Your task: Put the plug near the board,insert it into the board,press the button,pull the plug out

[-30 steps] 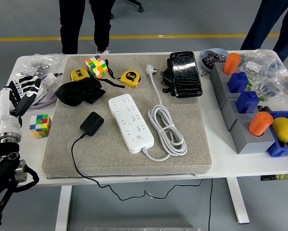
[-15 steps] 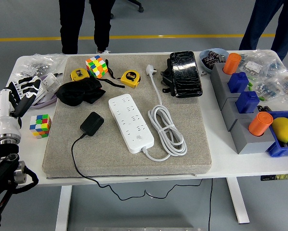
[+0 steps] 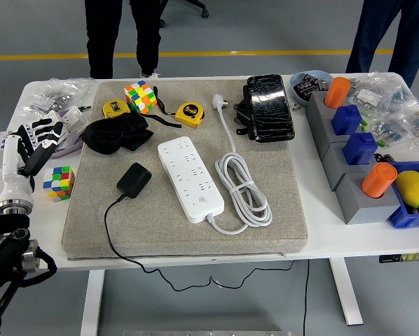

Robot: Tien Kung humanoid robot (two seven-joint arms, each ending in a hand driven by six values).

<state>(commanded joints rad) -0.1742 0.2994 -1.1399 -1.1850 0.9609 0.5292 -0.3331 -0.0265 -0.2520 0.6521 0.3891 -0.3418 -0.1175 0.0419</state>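
Note:
A black plug adapter (image 3: 133,180) lies on the grey mat (image 3: 265,231), left of the white power strip (image 3: 189,178); its thin black cable runs down off the mat's front edge. The strip's round button (image 3: 205,201) is near its front end. The strip's white cord (image 3: 243,189) coils on its right. My left hand (image 3: 33,143) hangs above the table's left edge, fingers spread and empty, well left of the adapter. My right arm is out of view.
Beside my left hand are a small colour cube (image 3: 58,181) and plastic bags (image 3: 57,94). A black cloth (image 3: 116,133), two yellow tape measures (image 3: 188,112), another cube (image 3: 140,96) and a black pouch (image 3: 269,107) sit at the mat's back. Grey blocks (image 3: 349,168) stand right. People stand behind.
My left hand has barely moved at the table's left edge. Nothing on the table has moved.

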